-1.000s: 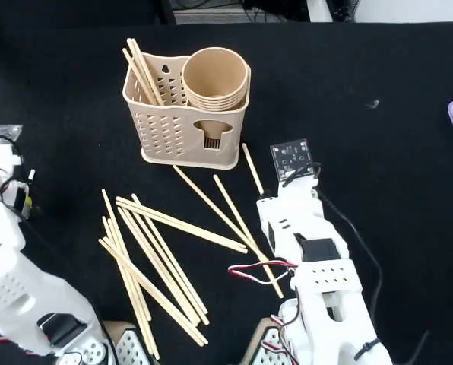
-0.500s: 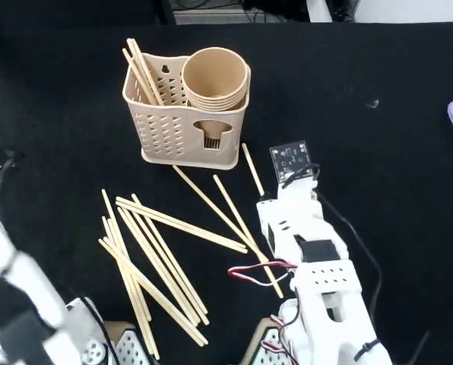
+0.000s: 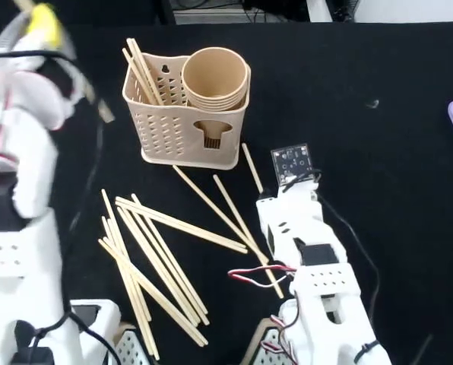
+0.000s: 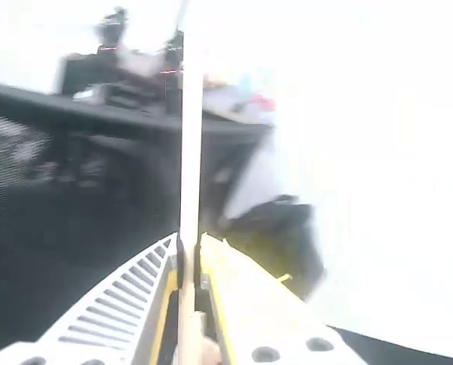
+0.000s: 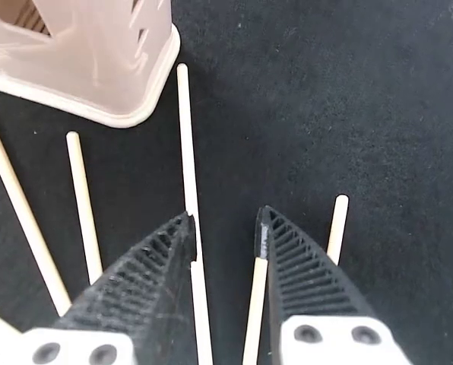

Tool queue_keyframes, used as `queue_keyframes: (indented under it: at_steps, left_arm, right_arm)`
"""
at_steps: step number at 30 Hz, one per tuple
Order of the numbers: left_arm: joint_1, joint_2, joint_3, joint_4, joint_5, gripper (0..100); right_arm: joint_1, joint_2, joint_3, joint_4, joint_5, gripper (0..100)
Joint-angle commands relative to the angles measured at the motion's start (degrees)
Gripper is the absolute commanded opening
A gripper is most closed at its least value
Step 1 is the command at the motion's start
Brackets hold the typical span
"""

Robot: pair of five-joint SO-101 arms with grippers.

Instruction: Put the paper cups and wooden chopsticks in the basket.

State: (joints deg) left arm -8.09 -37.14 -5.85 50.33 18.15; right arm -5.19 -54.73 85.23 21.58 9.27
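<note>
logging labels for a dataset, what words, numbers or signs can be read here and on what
No text can be read.
Beige perforated plastic basket, stacked brown paper cups, loose wooden chopsticks: no print.
Single wooden chopstick in the left end effector: bare.
Small black circuit board on the right arm: marks too small to read.
Left wrist view's background: too blurred.

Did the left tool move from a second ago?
Yes. In the high view the left tool swung toward the far edge, ending left of the basket rim, beyond the loose chopsticks.
</note>
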Motion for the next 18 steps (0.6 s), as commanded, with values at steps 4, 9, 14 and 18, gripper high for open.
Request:
queue_keyframes:
  at_steps: [4,9,14,18]
  left_arm:
    - [8.48,-0.53,12.44,-18.81,0.97,3]
    - [9.19,-0.44,22.90,-36.92,0.88,3]
    - [9.27,0.79,30.02,-46.77,0.88,3]
    - [8.84,6.24,30.29,-47.03,0.88,3]
  right_arm:
    - [-0.70,-1.45,-0.40,-1.58,-0.09,13.8]
    - [-0.79,-1.45,-0.40,-1.58,-0.09,13.8]
    - [-0.88,-1.45,-0.40,-1.58,-0.09,13.8]
    - [-0.88,-1.45,-0.48,-1.58,-0.09,13.9]
